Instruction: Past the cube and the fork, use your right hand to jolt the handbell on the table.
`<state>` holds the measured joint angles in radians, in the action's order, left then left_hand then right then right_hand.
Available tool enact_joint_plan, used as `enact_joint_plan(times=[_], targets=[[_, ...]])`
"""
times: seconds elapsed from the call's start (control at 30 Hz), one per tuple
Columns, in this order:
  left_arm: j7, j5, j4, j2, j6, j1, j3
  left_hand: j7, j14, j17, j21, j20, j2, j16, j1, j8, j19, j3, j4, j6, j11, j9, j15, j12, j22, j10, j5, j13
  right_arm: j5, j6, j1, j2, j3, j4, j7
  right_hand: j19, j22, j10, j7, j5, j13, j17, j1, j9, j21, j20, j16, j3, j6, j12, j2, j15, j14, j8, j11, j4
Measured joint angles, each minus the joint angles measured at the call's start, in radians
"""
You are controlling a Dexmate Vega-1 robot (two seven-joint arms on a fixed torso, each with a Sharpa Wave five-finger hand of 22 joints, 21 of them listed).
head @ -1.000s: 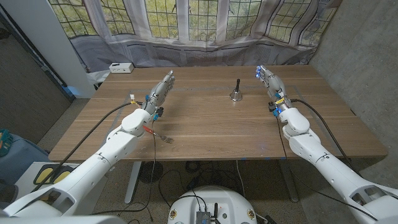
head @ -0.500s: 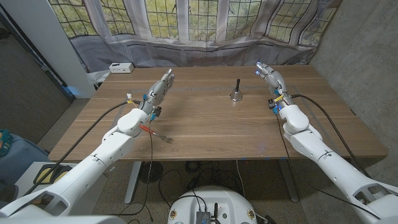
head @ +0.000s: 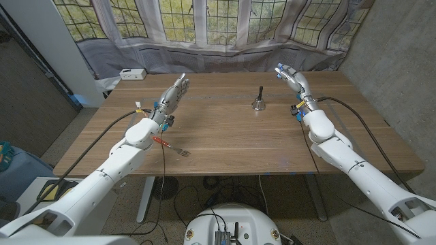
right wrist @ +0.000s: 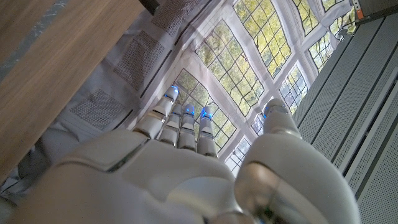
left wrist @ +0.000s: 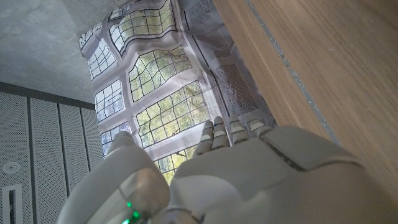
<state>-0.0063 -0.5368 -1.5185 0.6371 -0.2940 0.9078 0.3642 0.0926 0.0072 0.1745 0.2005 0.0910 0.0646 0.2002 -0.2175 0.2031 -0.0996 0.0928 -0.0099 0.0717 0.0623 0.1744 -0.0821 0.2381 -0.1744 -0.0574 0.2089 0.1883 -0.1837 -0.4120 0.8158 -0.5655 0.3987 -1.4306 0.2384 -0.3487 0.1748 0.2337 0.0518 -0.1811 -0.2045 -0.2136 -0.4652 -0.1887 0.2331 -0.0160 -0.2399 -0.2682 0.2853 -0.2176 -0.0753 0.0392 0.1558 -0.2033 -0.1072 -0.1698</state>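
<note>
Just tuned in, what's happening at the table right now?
Nothing is being handled yet. The handbell stands upright, untouched, at the far middle of the table. The right hand is raised with fingers extended, to the bell's right and apart from it. The left hand hovers empty over the table's far left. A fork lies near the left forearm. I can't see a cube.

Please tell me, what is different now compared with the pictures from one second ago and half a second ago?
The right hand has moved a little toward the robot's left and toward the table's far edge, nearer to the handbell but apart from it; it holds nothing. The left hand shifted only slightly and also holds nothing. The handbell stands upright where it was, and the fork lies in the same place.
</note>
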Motion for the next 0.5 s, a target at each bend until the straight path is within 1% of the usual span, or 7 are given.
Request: enact_joint_plan(times=[0.1,0.17,0.2,0.23,0.3,0.37,0.5], targets=[[-0.005,-0.002,0.006,-0.002,-0.007,-0.002,-0.001,0.000,0.000,0.000,0.000,0.000,0.000,0.000,0.000,0.000,0.000,0.000,0.000,0.000,0.000,0.000,0.000,0.000,0.000,0.000,0.000,0.000,0.022,0.014,-0.006,-0.003,0.005,-0.008,0.011,-0.020,0.000,0.000,0.000,0.000,0.000,0.000,-0.011,0.000,0.005,0.006,-0.005,0.000,0.000,0.000,0.000,0.004,0.014,0.004,0.000,0.000],[-0.008,-0.002,0.010,-0.003,-0.013,-0.004,-0.001,-0.003,0.000,0.000,0.000,0.000,0.000,0.000,0.000,0.000,0.000,0.000,0.000,0.004,0.000,0.000,0.000,0.000,0.000,0.000,0.000,0.000,0.035,0.026,-0.010,-0.007,0.008,-0.014,0.019,-0.036,0.000,0.000,0.005,0.000,0.000,0.000,-0.015,0.000,0.010,0.010,-0.005,-0.004,-0.005,0.000,0.002,0.007,0.025,0.004,0.000,0.004],[-0.008,-0.002,0.010,-0.003,-0.016,-0.004,-0.001,0.003,0.000,0.000,0.000,0.000,-0.005,0.000,-0.005,0.000,0.000,0.000,0.000,0.010,0.000,0.000,0.000,0.000,0.000,0.000,0.000,0.000,0.035,0.026,-0.012,-0.008,0.010,-0.017,0.019,-0.043,0.000,0.002,0.007,0.000,0.000,-0.001,-0.016,0.000,0.011,0.012,-0.010,-0.004,-0.007,0.000,0.002,0.007,0.032,0.004,-0.002,0.004],[-0.008,-0.002,0.014,-0.005,-0.021,-0.005,-0.002,0.001,0.006,0.000,0.000,0.000,-0.005,0.000,-0.005,0.000,0.000,0.002,-0.002,0.014,0.000,0.000,-0.001,0.000,0.000,0.000,0.000,0.000,0.048,0.038,-0.014,-0.010,0.011,-0.022,0.025,-0.050,0.000,0.004,0.007,0.000,0.000,-0.002,-0.021,0.000,0.012,0.014,-0.013,-0.004,-0.007,0.000,-0.003,0.007,0.039,0.004,-0.004,0.004],[-0.009,-0.002,0.016,-0.008,-0.027,-0.006,-0.002,0.002,0.011,0.000,0.000,0.000,-0.005,0.000,-0.005,0.000,0.000,0.004,-0.004,0.020,0.004,0.000,0.004,0.000,0.000,-0.004,0.000,0.000,0.062,0.051,-0.017,-0.014,0.013,-0.029,0.032,-0.063,0.000,0.012,0.002,0.000,0.000,-0.003,-0.026,0.000,0.015,0.013,-0.016,-0.004,-0.013,0.000,0.003,0.006,0.046,0.008,-0.011,0.004],[-0.010,-0.002,0.021,-0.011,-0.032,-0.008,-0.002,0.002,0.011,0.000,0.000,0.004,-0.003,0.000,-0.007,0.000,0.004,0.004,-0.004,0.020,-0.001,0.000,0.004,0.000,0.000,-0.009,-0.006,0.000,0.069,0.059,-0.020,-0.017,0.014,-0.033,0.035,-0.064,0.000,0.018,0.007,0.000,0.000,-0.003,-0.028,0.000,0.015,0.014,-0.019,-0.004,-0.018,0.000,0.004,0.005,0.052,0.008,-0.011,0.004],[-0.013,0.000,0.029,-0.017,-0.040,-0.014,-0.002,0.002,0.014,0.000,0.000,0.004,0.000,0.000,-0.010,0.000,0.004,0.004,-0.004,0.020,-0.001,0.000,0.000,0.000,0.000,-0.009,-0.006,0.000,0.086,0.082,-0.026,-0.026,0.017,-0.046,0.043,-0.070,0.000,0.022,0.013,0.000,0.000,-0.007,-0.033,0.000,0.015,0.020,-0.019,-0.004,-0.012,0.000,0.009,0.005,0.052,0.008,-0.015,0.004]])
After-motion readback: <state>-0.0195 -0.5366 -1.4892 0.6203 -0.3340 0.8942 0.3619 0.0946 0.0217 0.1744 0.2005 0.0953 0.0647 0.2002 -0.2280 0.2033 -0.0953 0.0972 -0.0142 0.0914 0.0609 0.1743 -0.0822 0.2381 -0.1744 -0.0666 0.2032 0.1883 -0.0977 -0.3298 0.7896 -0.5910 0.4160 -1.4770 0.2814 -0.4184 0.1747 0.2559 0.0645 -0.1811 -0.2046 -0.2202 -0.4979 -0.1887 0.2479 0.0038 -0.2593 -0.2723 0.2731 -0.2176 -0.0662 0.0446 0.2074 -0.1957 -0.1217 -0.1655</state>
